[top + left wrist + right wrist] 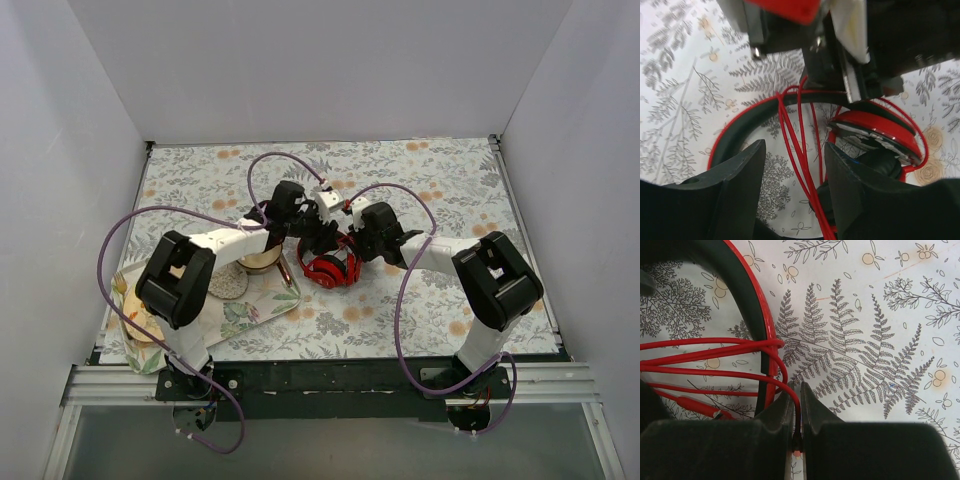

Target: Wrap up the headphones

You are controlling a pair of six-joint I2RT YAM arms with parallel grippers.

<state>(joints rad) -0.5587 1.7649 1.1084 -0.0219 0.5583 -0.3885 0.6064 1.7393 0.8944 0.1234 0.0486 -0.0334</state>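
The red headphones (331, 268) lie on the floral tablecloth at the table's middle, between both grippers. In the left wrist view the black-lined headband (729, 137) curves at the left and a red ear cup (875, 129) with a black pad sits at the right. Several strands of the thin red cable (796, 150) run between the open jaws of my left gripper (795, 150), which hovers just above the headphones (310, 236). My right gripper (796, 389) is shut on the cable (796, 407) beside the headband (759, 310). Cable loops (705, 346) cross the headband.
A floral tray (262, 312) at the left holds a bowl (259, 262), a grey disc (227, 282) and other small items. White walls enclose the table on three sides. The right gripper's body (840, 45) is close beside the left gripper.
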